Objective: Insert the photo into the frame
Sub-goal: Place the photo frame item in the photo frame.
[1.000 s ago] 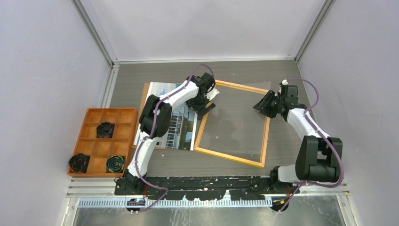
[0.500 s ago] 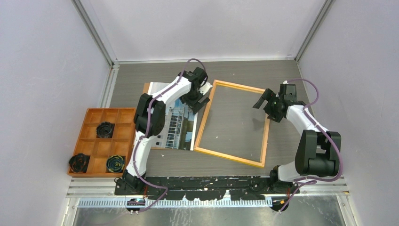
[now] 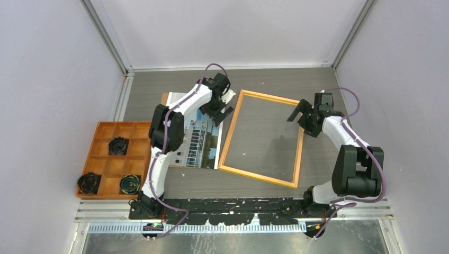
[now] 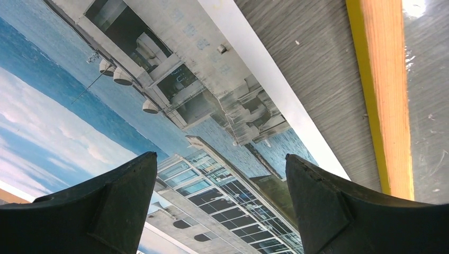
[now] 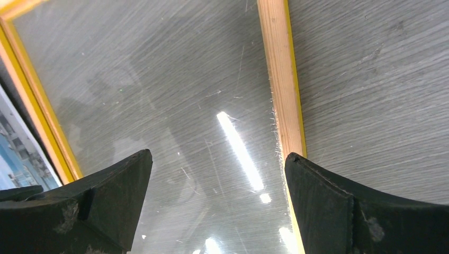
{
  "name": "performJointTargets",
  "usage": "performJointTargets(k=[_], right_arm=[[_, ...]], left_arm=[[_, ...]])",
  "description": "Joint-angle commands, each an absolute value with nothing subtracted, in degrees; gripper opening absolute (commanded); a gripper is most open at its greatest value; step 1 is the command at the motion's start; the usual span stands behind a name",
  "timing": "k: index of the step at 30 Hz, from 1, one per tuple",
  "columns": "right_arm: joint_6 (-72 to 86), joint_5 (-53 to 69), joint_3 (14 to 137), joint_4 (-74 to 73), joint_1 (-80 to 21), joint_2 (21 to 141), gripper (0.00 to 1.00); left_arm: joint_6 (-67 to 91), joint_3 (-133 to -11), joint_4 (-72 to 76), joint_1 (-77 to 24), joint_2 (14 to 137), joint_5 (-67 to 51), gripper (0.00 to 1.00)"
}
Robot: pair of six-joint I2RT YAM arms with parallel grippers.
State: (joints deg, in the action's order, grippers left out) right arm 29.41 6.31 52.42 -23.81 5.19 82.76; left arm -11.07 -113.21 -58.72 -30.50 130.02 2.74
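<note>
The frame (image 3: 229, 138) lies flat on the table, wood-coloured back edges up, and the table shows through its clear pane (image 5: 174, 106). The photo (image 3: 204, 143) of a white building under blue sky lies face up just left of it. My left gripper (image 3: 223, 111) hangs open over the photo's top right part; in the left wrist view the photo (image 4: 159, 106) fills the gap between the left gripper's (image 4: 219, 156) fingers, with the frame's edge (image 4: 392, 106) to the right. My right gripper (image 3: 297, 111) stands wide open over the frame's right rail (image 5: 280, 79), holding nothing.
An orange compartment tray (image 3: 106, 166) with three black rolls sits at the left edge of the table. A brown board (image 3: 163, 106) shows from under the photo's left side. Grey walls close in the table at the back and both sides.
The pane, held raised over the frame a second ago, now lies flat in it. The right gripper opened wide. The left gripper moved slightly left, away from the frame.
</note>
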Motion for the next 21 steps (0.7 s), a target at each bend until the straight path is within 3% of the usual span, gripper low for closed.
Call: performJointTargets(k=[1, 6, 12, 21], right_arm=[[32.1, 4.8, 56.3, -23.2, 3.0, 78.8, 1.00], [35.8, -5.3, 62.2, -23.1, -12.4, 80.6, 1.00], [40.0, -10.4, 77.0, -19.7, -28.9, 94.5, 1.00], [42.9, -10.3, 102.5, -22.0, -38.5, 122.1, 0.95]], left_arm=[[-11.4, -116.0, -60.2, -28.6, 125.4, 0.6, 0.93], [-11.7, -120.2, -62.6, -23.2, 124.9, 0.3, 0.94], [-12.3, -123.9, -65.8, -13.1, 123.0, 0.4, 0.96], [-14.2, -116.0, -62.5, -1.2, 118.9, 3.5, 0.96]])
